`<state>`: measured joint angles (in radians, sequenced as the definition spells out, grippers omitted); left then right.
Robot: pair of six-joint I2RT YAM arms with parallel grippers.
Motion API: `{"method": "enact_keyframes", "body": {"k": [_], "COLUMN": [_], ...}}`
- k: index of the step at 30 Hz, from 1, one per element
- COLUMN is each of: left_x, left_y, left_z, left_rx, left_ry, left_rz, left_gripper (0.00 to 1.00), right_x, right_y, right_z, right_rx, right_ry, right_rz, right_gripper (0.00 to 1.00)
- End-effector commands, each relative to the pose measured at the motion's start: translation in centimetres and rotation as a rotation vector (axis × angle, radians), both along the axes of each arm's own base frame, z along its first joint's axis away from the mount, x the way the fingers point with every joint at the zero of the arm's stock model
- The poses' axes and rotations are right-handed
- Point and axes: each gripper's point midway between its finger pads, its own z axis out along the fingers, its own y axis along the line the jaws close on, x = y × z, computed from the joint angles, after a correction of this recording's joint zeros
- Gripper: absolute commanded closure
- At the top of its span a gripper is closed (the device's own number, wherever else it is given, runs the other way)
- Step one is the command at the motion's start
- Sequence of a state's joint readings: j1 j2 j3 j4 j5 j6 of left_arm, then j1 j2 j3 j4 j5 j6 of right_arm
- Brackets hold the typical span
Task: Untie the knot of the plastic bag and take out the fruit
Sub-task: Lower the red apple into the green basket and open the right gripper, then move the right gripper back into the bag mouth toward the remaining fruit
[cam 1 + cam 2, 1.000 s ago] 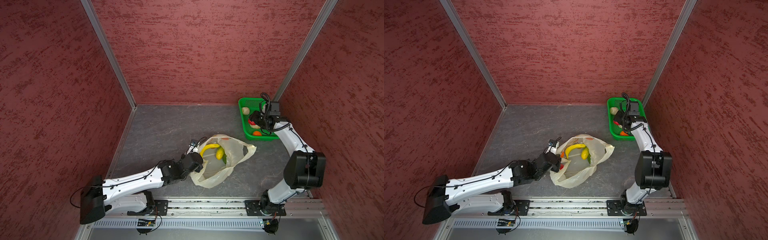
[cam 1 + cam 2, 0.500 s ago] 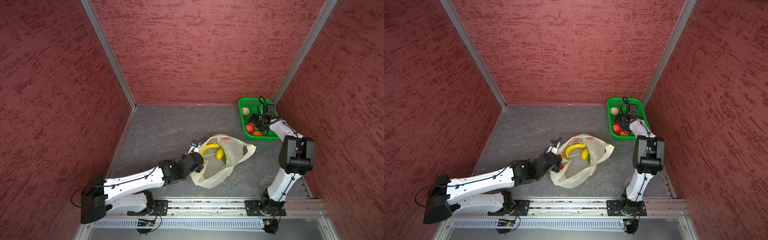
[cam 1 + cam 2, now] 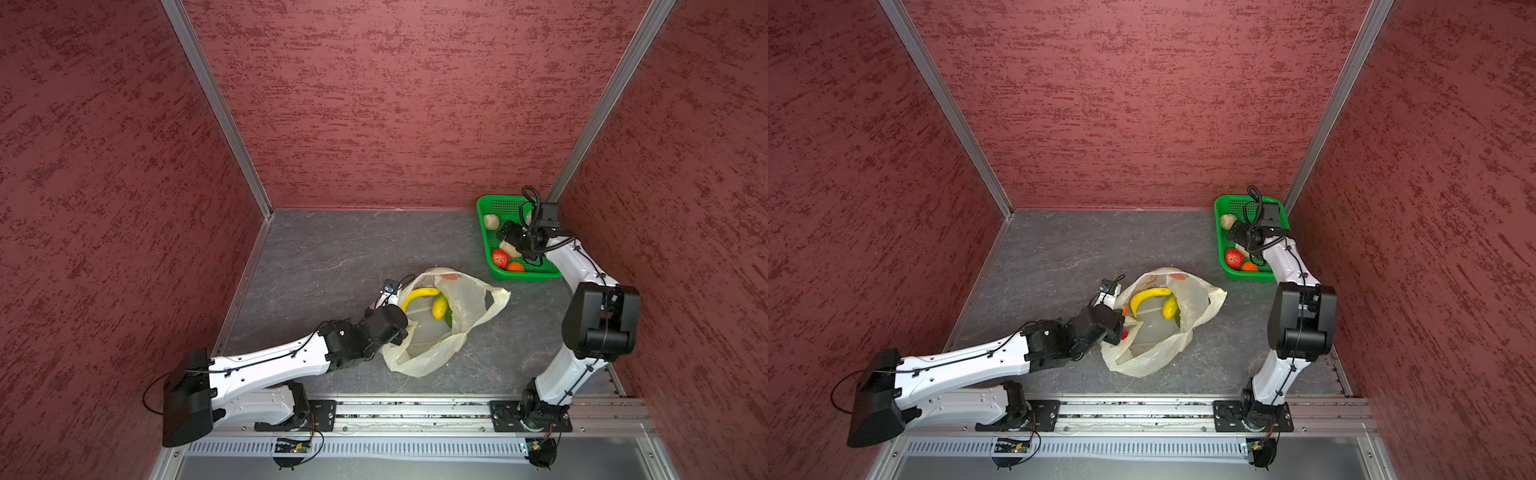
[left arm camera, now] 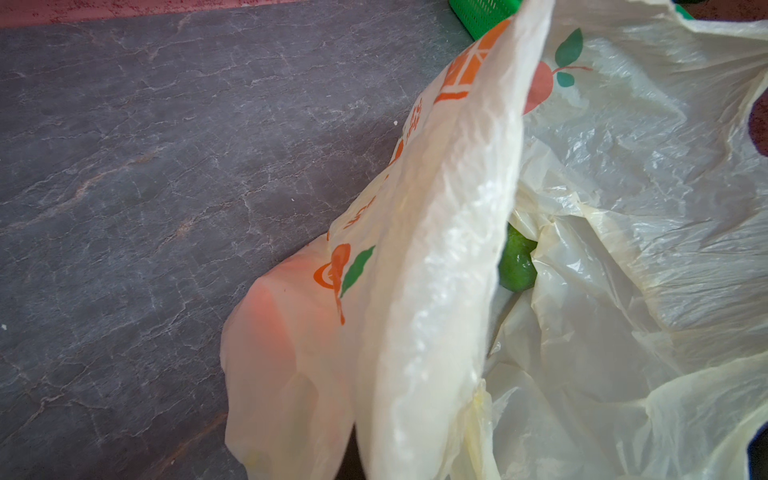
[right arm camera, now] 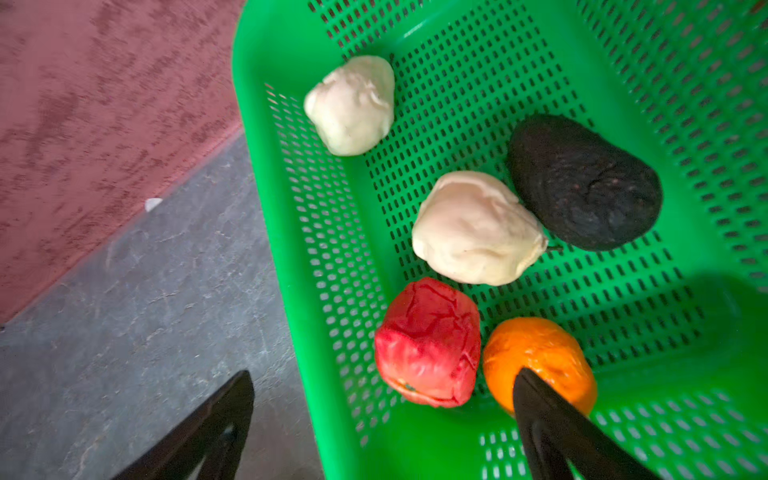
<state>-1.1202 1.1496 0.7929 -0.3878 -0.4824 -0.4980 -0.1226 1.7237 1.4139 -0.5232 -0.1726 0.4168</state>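
Note:
The pale-yellow plastic bag (image 3: 432, 345) (image 3: 1150, 349) lies mid-floor with its mouth gaping; no knot is in view. Inside it are fruit: a banana (image 3: 417, 296), a mango (image 3: 439, 307) and a green fruit (image 4: 516, 262). My left gripper (image 3: 401, 328) is shut on the bag's near-left rim; the plastic (image 4: 436, 249) hides its jaws in the wrist view. My right gripper (image 3: 513, 239) (image 5: 382, 374) hangs open and empty over the green basket (image 5: 257, 124). Below it lie a red apple (image 5: 428, 345), an orange (image 5: 536, 353), two cream pieces (image 5: 473, 228) and a dark avocado (image 5: 582, 183).
The basket (image 3: 490, 208) sits in the far right corner against the red walls. Grey floor lies left of and behind the bag. A metal rail (image 3: 415, 409) with both arm bases runs along the front edge.
The right gripper's jaws have spread wide above the basket, and the red apple now lies loose in it. The left arm and the bag have stayed put.

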Motion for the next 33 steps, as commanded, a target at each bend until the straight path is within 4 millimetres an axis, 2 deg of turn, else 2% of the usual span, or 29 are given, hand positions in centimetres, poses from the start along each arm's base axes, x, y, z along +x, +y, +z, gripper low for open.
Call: {"method": "enact_keyframes", "body": {"k": [1, 5, 8, 9, 11, 15, 19, 22, 25, 29, 33], "left_x": [0.1, 0.1, 0.3, 0.3, 0.4, 0.4, 0.3, 0.2, 0.3, 0.3, 0.2], "left_y": [-0.7, -0.7, -0.6, -0.5, -0.4, -0.3, -0.3, -0.1, 0.0, 0.3, 0.7], "left_z": [1.4, 1.2, 1.4, 1.5, 1.6, 1.5, 1.5, 1.5, 1.6, 1.7, 1.8], "left_rx": [-0.039, -0.023, -0.024, -0.024, -0.019, -0.014, -0.013, -0.008, -0.005, -0.004, -0.005], "left_ry": [-0.028, -0.025, -0.033, -0.035, -0.04, -0.042, -0.036, -0.033, -0.037, -0.038, -0.035], "left_rz": [-0.026, -0.03, -0.02, -0.016, -0.014, -0.018, -0.025, -0.026, -0.023, -0.016, -0.013], "left_gripper": [1.0, 1.0, 1.0, 1.0, 1.0, 0.97, 1.0, 1.0, 1.0, 1.0, 1.0], "right_x": [-1.8, -4.0, -6.1, -7.2, -9.0, -12.7, -16.3, -18.9, -21.2, -23.4, -24.5], "right_y": [1.8, 4.7, 7.6, 8.9, 11.3, 15.9, 19.3, 21.9, 24.0, 26.3, 28.3], "right_z": [3.4, 6.4, 9.3, 10.9, 12.5, 14.4, 15.4, 15.8, 15.2, 13.1, 10.4], "right_rx": [0.011, 0.025, 0.015, 0.01, 0.0, -0.014, 0.008, 0.045, 0.065, 0.071, 0.065], "right_ry": [-0.051, -0.084, -0.111, -0.135, -0.149, -0.153, -0.16, -0.159, -0.142, -0.112, -0.094], "right_rz": [0.062, 0.15, 0.233, 0.269, 0.345, 0.498, 0.608, 0.678, 0.734, 0.799, 0.848], "right_gripper": [0.02, 0.02, 0.02, 0.02, 0.01, 0.01, 0.01, 0.01, 0.01, 0.01, 0.01]}}
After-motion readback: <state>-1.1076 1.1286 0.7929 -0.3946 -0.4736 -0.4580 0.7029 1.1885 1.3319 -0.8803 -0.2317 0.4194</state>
